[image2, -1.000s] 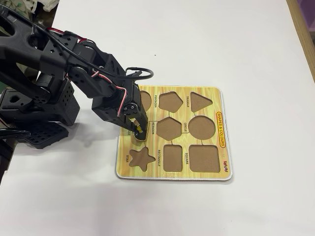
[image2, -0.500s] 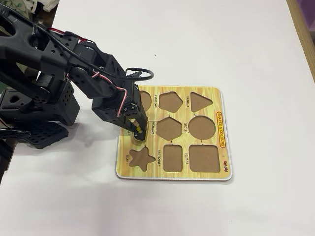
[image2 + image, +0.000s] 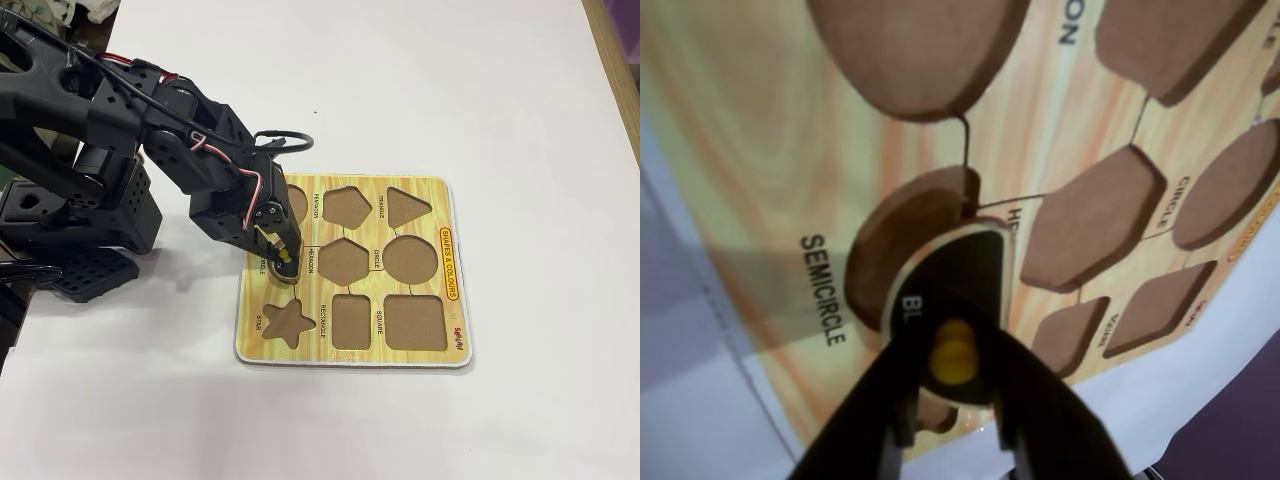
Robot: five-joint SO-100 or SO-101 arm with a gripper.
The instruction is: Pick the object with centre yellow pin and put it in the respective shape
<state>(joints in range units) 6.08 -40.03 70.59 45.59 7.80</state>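
Note:
The object with centre yellow pin (image 3: 965, 270) is a black half-disc with a tan rim. In the wrist view it hangs tilted over the right part of the brown SEMICIRCLE cut-out (image 3: 902, 240), the respective shape, whose left part shows bare. My gripper (image 3: 952, 350) is shut on the yellow pin (image 3: 953, 365), with one dark finger on each side. In the fixed view the gripper (image 3: 284, 260) holds the piece (image 3: 287, 274) at the left middle of the yellow board (image 3: 312, 345).
Other brown cut-outs on the board stand bare: oval (image 3: 915, 50), hexagon (image 3: 1090, 220), circle (image 3: 1230, 185), star (image 3: 287, 322), square (image 3: 415, 322). The arm's black base (image 3: 70, 230) stands left of the board on the white table (image 3: 450, 90).
The gripper with the piece has shifted slightly toward the far side of the board. The board has not moved.

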